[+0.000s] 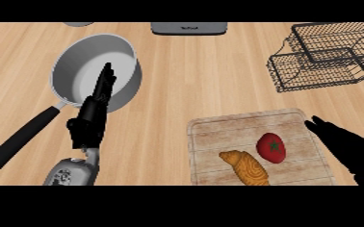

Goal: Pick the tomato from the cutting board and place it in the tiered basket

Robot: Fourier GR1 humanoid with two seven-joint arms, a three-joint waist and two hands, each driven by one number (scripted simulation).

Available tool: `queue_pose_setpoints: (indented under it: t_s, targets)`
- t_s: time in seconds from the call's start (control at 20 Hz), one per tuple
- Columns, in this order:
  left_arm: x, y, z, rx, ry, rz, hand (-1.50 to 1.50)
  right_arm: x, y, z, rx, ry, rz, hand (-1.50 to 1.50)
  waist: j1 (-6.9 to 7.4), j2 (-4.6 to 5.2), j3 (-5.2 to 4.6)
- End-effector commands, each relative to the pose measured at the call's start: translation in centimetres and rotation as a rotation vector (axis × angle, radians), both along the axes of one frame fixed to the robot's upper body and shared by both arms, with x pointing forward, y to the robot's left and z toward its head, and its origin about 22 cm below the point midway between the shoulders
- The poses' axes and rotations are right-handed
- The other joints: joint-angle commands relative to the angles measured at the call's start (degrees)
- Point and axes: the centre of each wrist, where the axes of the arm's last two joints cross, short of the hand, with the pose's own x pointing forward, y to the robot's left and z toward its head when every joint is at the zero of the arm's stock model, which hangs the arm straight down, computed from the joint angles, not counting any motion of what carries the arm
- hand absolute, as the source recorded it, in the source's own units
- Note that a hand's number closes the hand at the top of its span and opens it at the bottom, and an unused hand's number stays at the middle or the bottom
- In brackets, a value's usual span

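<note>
One tomato [271, 148], one pastry [245, 168] — one cutting board [213, 131] (basket [314, 59] well apart).

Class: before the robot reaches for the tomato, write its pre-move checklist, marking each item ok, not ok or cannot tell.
1. Tomato lies uncovered on the board: ok.
2. Right hand open, beside the board: ok.
3. Tomato apart from the pastry: cannot tell.
4. Counter between board and basket free of things: ok.
5. Left hand away from the board, over the pan: ok.
</note>
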Motion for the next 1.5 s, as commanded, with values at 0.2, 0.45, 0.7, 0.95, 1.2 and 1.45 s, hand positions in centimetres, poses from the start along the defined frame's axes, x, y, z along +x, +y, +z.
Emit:
queue_pose_setpoints:
  t_s: [0.2,0.45,0.7,0.95,1.2,1.45]
  targets:
    - [-0.1,1.5,-0.1,0.005,0.008,-0.006,0.0,1.6,1.4,-2.3,-0.107,-0.048,-0.052,-1.5,0.21,0.11,-0.03]
    - [-1.0,1.5,-1.0,0.013,0.023,-0.003,0.0,-0.4,-0.2,-3.7,-0.117,-0.048,-0.112,-1.5,-0.54,-0.05,0.01]
    - [0.6,1.6,-0.1,-0.004,0.018,0.02,0.0,-0.1,-2.3,-6.1,-0.07,0.006,-0.112,-1.5,-0.96,-0.04,0.05]
    - [0.4,0.8,-0.3,0.003,0.0,0.037,0.0,2.3,-0.6,-6.3,-0.042,0.003,-0.093,-1.5,-0.19,0.06,0.0]
    - [-0.3,1.1,-0.2,0.014,0.003,0.014,0.0,1.8,-0.9,-7.1,-0.034,-0.008,-0.068,-1.5,-0.24,0.03,0.0]
    - [0.5,0.6,0.0,0.01,-0.008,-0.001,0.0,2.9,-0.4,-9.1,-0.022,0.019,-0.053,-1.5,-0.16,0.07,0.0]
